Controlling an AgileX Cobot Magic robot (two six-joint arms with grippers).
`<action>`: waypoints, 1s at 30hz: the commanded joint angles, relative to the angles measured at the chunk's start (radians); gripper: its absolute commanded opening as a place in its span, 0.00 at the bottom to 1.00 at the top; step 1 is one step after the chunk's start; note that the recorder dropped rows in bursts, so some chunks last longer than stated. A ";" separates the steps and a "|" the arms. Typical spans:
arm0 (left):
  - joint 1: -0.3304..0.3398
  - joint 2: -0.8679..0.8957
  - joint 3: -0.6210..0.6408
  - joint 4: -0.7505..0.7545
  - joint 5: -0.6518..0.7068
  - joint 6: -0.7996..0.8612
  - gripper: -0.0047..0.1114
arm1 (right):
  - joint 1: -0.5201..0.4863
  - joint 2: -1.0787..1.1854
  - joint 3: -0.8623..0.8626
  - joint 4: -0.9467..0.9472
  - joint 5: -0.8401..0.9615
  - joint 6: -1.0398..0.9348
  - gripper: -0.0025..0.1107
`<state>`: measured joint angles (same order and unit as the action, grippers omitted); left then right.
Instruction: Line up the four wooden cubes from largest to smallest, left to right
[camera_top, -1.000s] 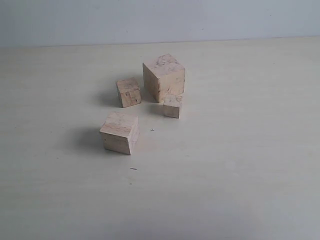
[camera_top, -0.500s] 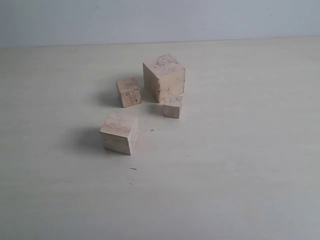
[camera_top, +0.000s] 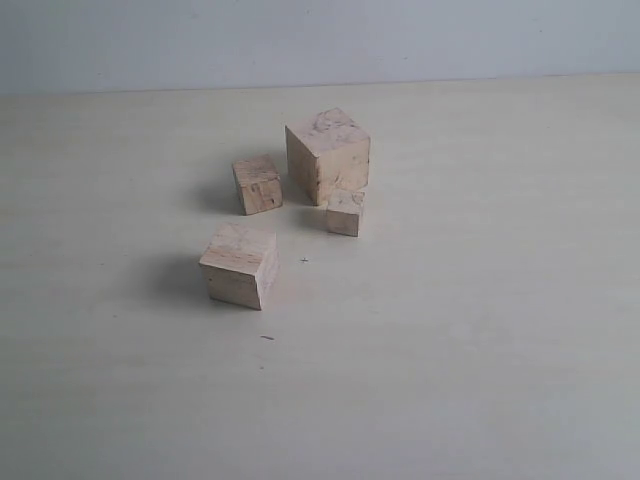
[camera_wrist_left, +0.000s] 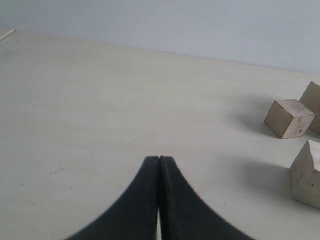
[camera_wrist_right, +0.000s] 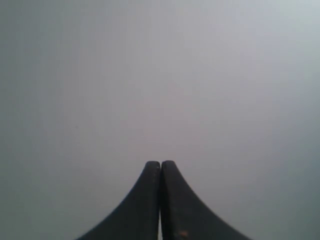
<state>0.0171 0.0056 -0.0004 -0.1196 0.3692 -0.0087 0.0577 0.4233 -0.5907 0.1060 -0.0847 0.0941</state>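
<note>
Four wooden cubes stand on the pale table. The largest cube, with a mottled top, is at the back. The smallest cube sits right in front of it, touching or nearly so. A small darker cube is to the left of the largest. A mid-sized cube stands alone nearer the front. In the left wrist view my left gripper is shut and empty, with the darker cube and the mid-sized cube well off to its side. My right gripper is shut, facing only a blank grey surface. Neither arm shows in the exterior view.
The table ends at a light wall at the back. A few tiny dark specks lie near the mid-sized cube.
</note>
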 joint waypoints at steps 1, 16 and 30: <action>-0.006 -0.006 0.000 0.004 -0.009 0.003 0.04 | 0.009 0.271 -0.261 0.030 0.330 0.000 0.02; -0.006 -0.006 0.000 0.004 -0.009 0.003 0.04 | 0.257 0.951 -0.506 0.393 0.864 -0.117 0.02; -0.006 -0.006 0.000 0.004 -0.009 0.003 0.04 | 0.278 1.123 -0.535 0.791 0.655 -0.739 0.11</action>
<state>0.0171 0.0056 -0.0004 -0.1190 0.3692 -0.0087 0.3183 1.5231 -1.0984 0.8610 0.5981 -0.4965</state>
